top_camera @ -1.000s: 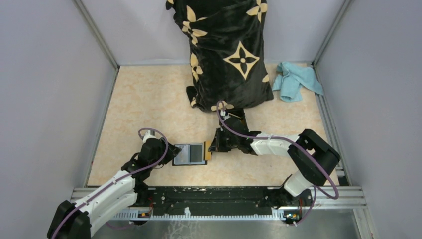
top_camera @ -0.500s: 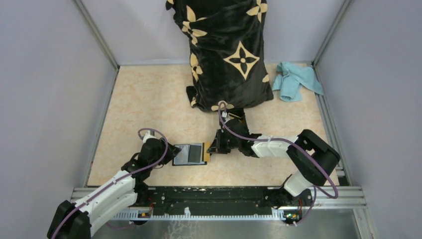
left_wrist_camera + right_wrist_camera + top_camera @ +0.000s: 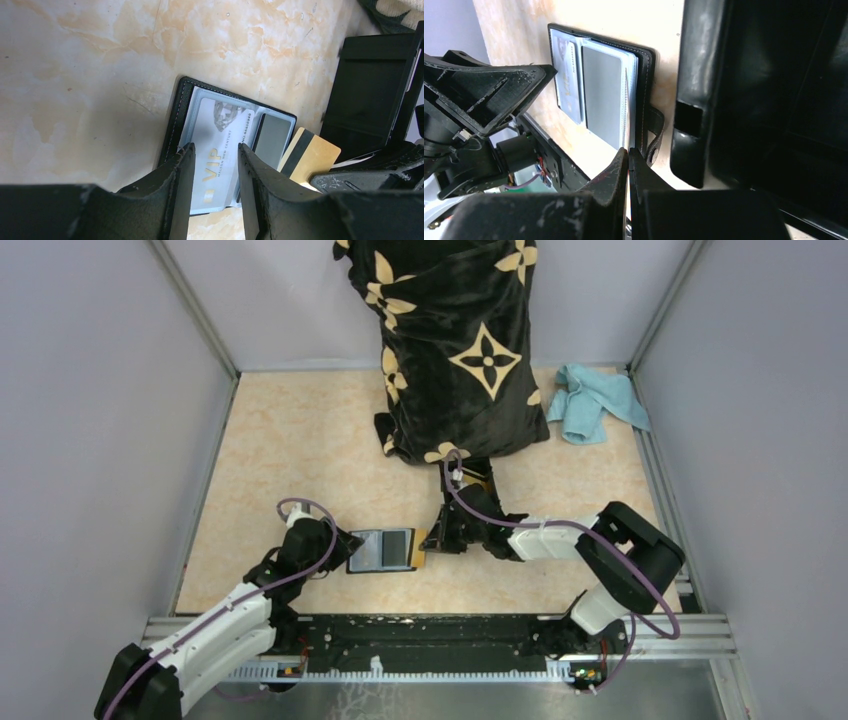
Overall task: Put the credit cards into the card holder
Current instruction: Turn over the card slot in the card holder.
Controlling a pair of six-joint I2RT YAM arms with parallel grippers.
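Note:
The black card holder (image 3: 366, 562) (image 3: 172, 125) (image 3: 647, 75) lies open on the beige table. A light blue card (image 3: 378, 548) (image 3: 220, 145) (image 3: 566, 90) sits in its clear pocket. My left gripper (image 3: 348, 546) (image 3: 214, 150) stands open at the holder's left end, one finger on each side of the blue card's near part. My right gripper (image 3: 432, 540) (image 3: 628, 152) is shut on an orange-gold credit card (image 3: 420, 550) (image 3: 312, 152) with a black stripe. That card's front edge is at the holder's right side, beside the strap tab (image 3: 654, 130).
A rigid black box (image 3: 375, 95) (image 3: 764, 90) stands just right of the holder, under my right wrist. A black cloth with gold flowers (image 3: 460, 350) hangs at the back, with a teal rag (image 3: 595, 400) to its right. Grey walls close in both sides.
My right wrist has shifted slightly to the right, with the gold card still at the holder's right edge. The left arm and the holder have not moved.

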